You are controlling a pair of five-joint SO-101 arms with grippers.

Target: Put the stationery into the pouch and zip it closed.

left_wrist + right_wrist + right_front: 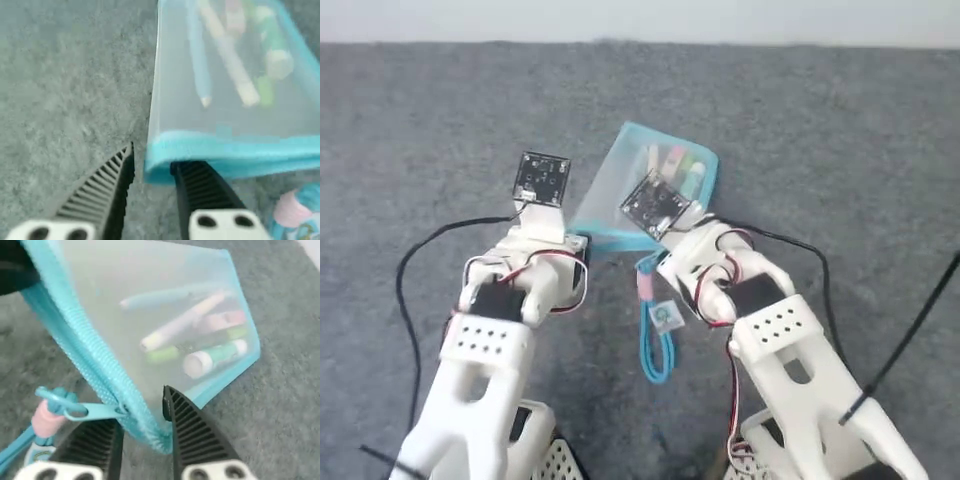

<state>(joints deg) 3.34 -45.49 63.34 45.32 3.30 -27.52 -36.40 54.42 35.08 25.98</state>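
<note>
Pouch (607,188) partly beneath right tool (142,407)

Reaches fwd w/ both arms from near edge, converging mid-table. Angles left arm (485,340) far-right, right arm (780,330) far-left, wrists low, cams on top. Holds left gripper (151,156) w/ jaws apart, a gap showing beside one finger. Pinches right gripper (142,407) on zip edge of pouch (165,305), fabric filling space betw. jaws.
</note>
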